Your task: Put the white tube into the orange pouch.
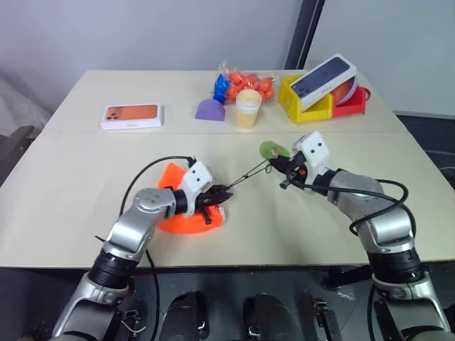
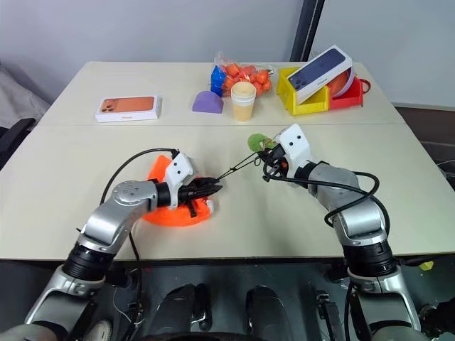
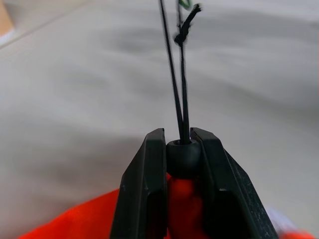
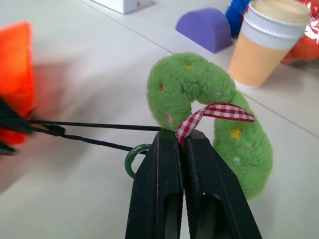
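Two grips: left gripper [image 3: 183, 149] clamps the orange pouch's [image 1: 178, 213] cord stopper [image 3: 183, 157]; right gripper [image 4: 182, 144] pinches the green tag's [image 4: 209, 114] ribbon [image 4: 214, 112].

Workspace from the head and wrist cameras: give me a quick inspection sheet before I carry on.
Surface: beige table.
Job's things: orange pouch flat near the front edge; its black cord runs taut to a green plush tag. White tube: white end showing at the pouch's right edge.
Clutter: phone box, purple block, paper cup, snack bag, yellow bin, red bin.
Grippers: left end effector shut on cord stopper; right end effector shut on checked ribbon.
Cables: black arm cables.
Surroundings: grey wall.
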